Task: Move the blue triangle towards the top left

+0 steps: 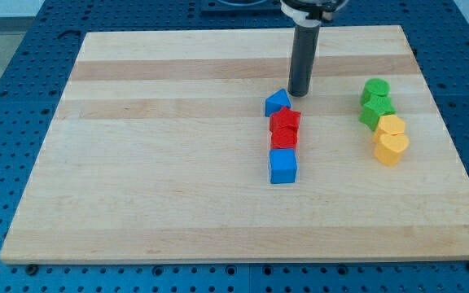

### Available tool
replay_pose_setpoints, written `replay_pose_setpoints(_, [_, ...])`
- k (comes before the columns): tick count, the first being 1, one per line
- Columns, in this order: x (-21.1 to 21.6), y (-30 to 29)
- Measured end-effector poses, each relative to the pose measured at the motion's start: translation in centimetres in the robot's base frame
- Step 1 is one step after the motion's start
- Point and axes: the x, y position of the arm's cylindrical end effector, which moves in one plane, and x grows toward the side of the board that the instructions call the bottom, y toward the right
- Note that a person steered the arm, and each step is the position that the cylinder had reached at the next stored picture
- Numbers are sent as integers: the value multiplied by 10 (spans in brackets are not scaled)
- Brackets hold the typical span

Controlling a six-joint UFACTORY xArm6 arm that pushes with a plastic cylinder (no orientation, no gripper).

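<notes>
Progress: little of the task looks done. The blue triangle (277,102) sits near mid-board, slightly toward the view's right and well apart from the top-left corner of the wooden board (137,163), so nearly the whole travel is left.

Landmark: blue triangle. Directly below it, touching or nearly so, a red block (285,120) with a second red block (283,137) under that; shapes unclear, perhaps stars. Below those, a blue cube (282,166). Well to the triangle's right, a separate cluster: two green blocks (375,89) (376,110) stacked toward the view's top, two yellow blocks (392,125) (392,148) beneath them.

End effector: plain rod, nothing to open or close, nothing carried. My tip (300,94) rests at the triangle's upper right, just beside it; whether it touches the block's edge I cannot tell from this angle, since the rod's base and the block's corner nearly overlap.

Judgement: from this side, a push would send the triangle toward the left and somewhat down. A stroke up-left probably needs my tip at the triangle's lower right, where the upper red block crowds the approach.
</notes>
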Motion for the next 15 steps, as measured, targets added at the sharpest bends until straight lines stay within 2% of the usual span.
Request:
replay_pose_setpoints(4, [3, 0])
replay_pose_setpoints(5, [24, 0])
replay_pose_setpoints(6, [21, 0])
replay_pose_setpoints(9, [18, -44])
replay_pose_setpoints(11, [16, -25])
replay_pose_setpoints(12, [18, -25])
replay_pose_setpoints(13, [38, -27])
replay_pose_setpoints(15, [39, -31])
